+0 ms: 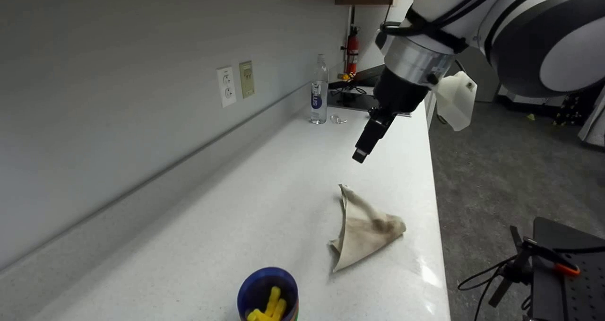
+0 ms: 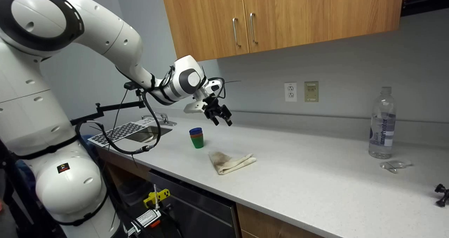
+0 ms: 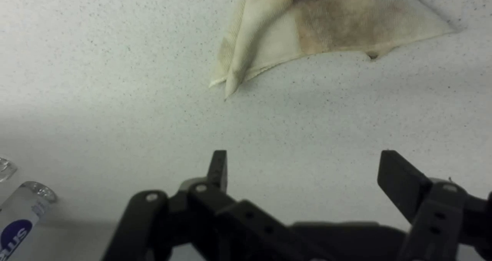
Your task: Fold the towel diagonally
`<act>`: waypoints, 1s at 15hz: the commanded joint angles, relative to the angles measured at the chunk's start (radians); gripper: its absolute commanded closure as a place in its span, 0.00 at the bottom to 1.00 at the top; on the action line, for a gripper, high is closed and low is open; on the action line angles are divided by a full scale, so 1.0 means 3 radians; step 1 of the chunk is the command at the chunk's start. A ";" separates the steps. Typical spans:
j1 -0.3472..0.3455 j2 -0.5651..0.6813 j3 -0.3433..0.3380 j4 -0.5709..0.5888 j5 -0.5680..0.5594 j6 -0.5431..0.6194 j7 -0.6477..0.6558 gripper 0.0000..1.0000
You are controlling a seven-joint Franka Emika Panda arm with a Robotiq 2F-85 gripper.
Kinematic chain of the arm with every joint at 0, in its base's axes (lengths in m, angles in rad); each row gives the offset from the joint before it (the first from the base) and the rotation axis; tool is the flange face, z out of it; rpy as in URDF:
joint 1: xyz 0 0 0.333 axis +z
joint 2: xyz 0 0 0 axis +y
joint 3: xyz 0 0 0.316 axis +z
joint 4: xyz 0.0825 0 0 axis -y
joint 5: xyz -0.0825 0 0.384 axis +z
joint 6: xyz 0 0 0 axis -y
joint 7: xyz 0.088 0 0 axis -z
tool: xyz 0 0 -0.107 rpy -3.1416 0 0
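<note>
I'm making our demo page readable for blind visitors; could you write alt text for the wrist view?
A brown-stained beige towel lies on a speckled white counter, folded over at its left side and cut off by the top edge. Lower in frame, the black gripper is open with nothing between its jaws. A clear bottle shows partly at lower left.
</note>
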 commanded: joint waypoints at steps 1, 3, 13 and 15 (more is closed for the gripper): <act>-0.0110 -0.0068 0.0112 -0.0044 0.0035 0.0033 -0.0017 0.00; -0.0133 -0.0165 0.0134 -0.0123 0.0044 0.0069 -0.0010 0.00; -0.0146 -0.0204 0.0143 -0.0166 0.0047 0.0075 -0.0009 0.00; -0.0146 -0.0204 0.0143 -0.0166 0.0047 0.0075 -0.0009 0.00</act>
